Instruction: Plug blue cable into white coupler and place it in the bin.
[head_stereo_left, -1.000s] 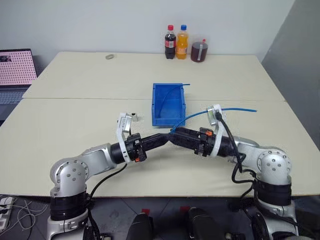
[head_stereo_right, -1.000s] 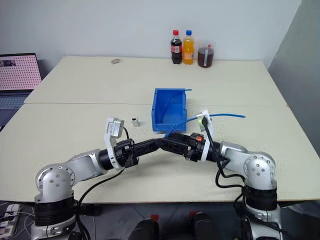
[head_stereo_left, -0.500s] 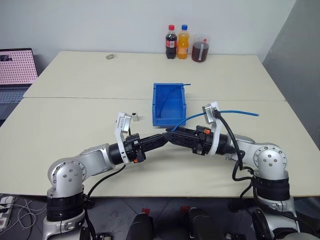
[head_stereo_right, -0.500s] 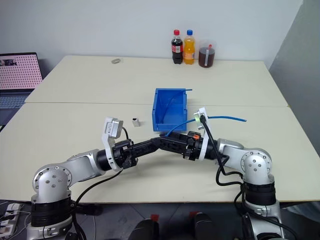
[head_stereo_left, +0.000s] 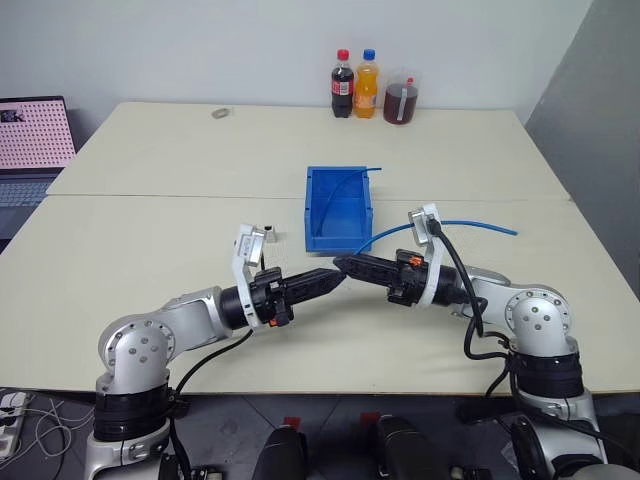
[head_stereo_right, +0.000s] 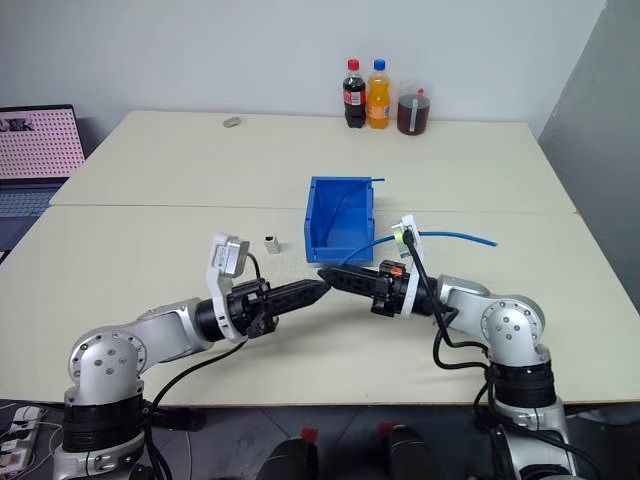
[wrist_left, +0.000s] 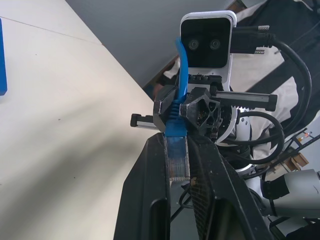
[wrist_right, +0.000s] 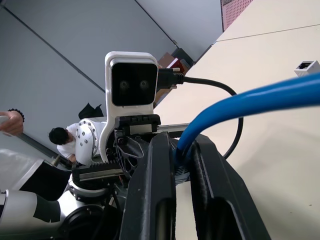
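Note:
The blue cable (head_stereo_left: 470, 224) runs from the table's right side to the middle, where my two grippers meet tip to tip in front of the bin (head_stereo_left: 325, 243). My left gripper (wrist_left: 177, 142) is shut on the cable's clear plug (wrist_left: 178, 162). My right gripper (wrist_right: 182, 142) is shut on the blue cable (wrist_right: 260, 95) just behind the plug. Both grippers are held level above the table, the left gripper (head_stereo_left: 335, 277) pointing right and the right gripper (head_stereo_left: 343, 266) pointing left. The white coupler (head_stereo_right: 271, 241) lies on the table left of the bin, apart from both grippers.
A second blue cable (head_stereo_left: 350, 178) curves out of the bin. Two bottles (head_stereo_left: 353, 86) and a jar of dark liquid (head_stereo_left: 399, 101) stand at the table's far edge. A laptop (head_stereo_left: 30, 135) sits at the far left. A small grey object (head_stereo_left: 219, 113) lies at the back left.
My right gripper has gone from open to shut, closing on the blue cable beside the left fingertips. The left gripper has kept its hold and its place.

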